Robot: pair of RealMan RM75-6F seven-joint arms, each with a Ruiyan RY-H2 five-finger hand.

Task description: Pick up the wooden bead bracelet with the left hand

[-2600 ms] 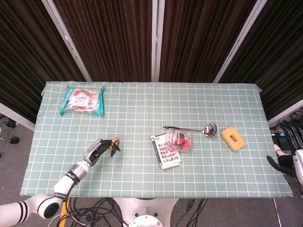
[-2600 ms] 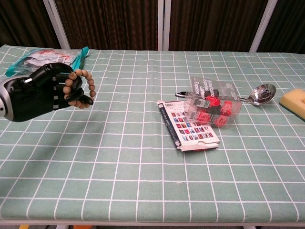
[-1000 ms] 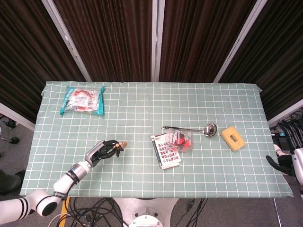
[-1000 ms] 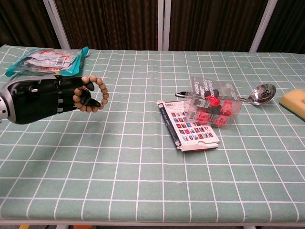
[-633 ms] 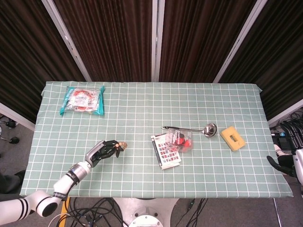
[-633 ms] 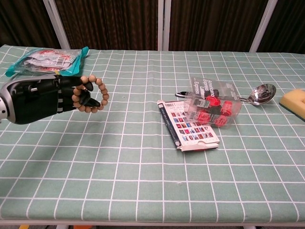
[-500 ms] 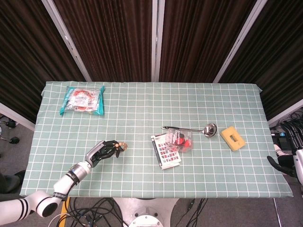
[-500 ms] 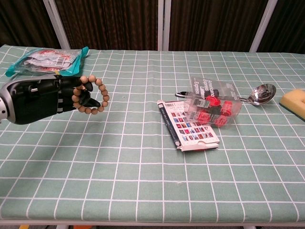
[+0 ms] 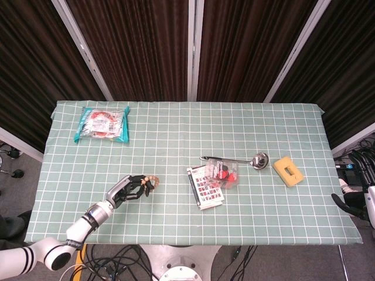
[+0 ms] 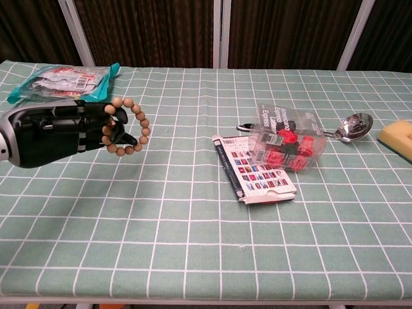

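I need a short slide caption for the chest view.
Left hand holds the bead bracelet above the checked table.

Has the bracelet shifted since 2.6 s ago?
Yes. The bracelet, held by the left hand, has moved rightward, toward the card pack, in the chest view.

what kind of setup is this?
Likely a lab data-collection bench: a table under a green checked cloth, dark curtains behind, loose cables on the floor, and scattered props such as the spoon.
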